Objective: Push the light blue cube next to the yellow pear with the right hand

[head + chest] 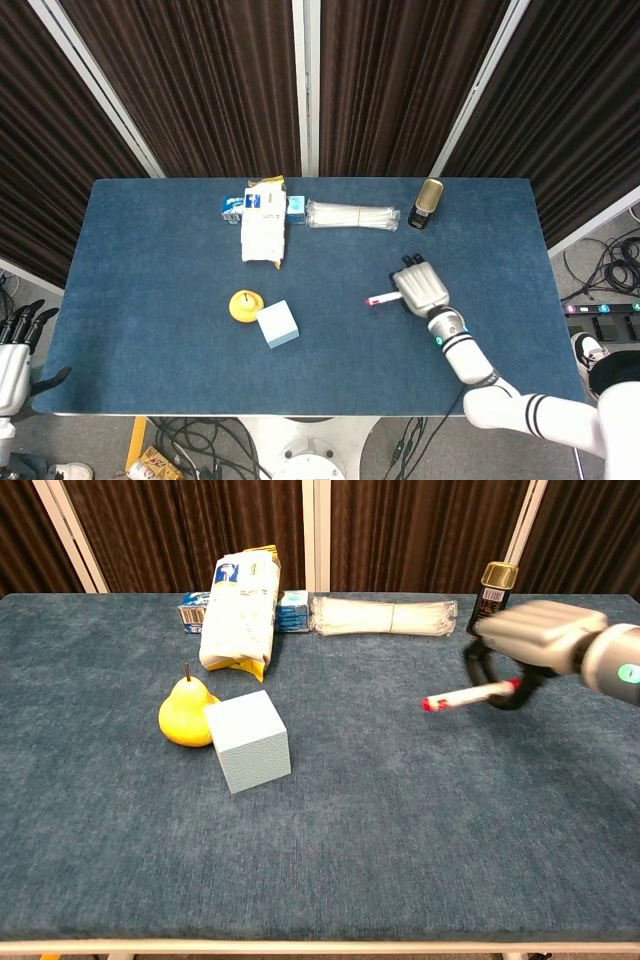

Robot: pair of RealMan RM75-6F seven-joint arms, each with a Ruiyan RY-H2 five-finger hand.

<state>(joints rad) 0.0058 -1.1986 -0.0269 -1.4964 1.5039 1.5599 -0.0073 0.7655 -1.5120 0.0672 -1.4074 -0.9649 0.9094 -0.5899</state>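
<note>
The blue cube (pixel 247 741) now sits right up against the yellow pear (pixel 187 714), on the pear's right and a little nearer side, and the two look like they are touching. So the push looks done, and what is left, I think, is only for the arm to go home. The right hand (pixel 528 640) is well away from the cube, over on the right part of the blue surface (pixel 400 830). Its fingers are curled in, and a white pen with a red tip sticks straight out toward the left (like a little pointing stick). It holds the pen. The left hand (pixel 14 338) hangs off the left edge of the surface, down low, with its dark fingers apart and nothing in them. At the far side there is a white bag (pixel 240 610) lying over a blue box (pixel 291 610), a bundle of white ties (pixel 385 614), and a small can with a gold top (pixel 494 601). The can is just beyond the right hand, so a careless swing could knock it over. The cube and pear have lots of open cloth around them on the near side and to the right. They are far from every edge, so nothing looks ready to fall off.
</note>
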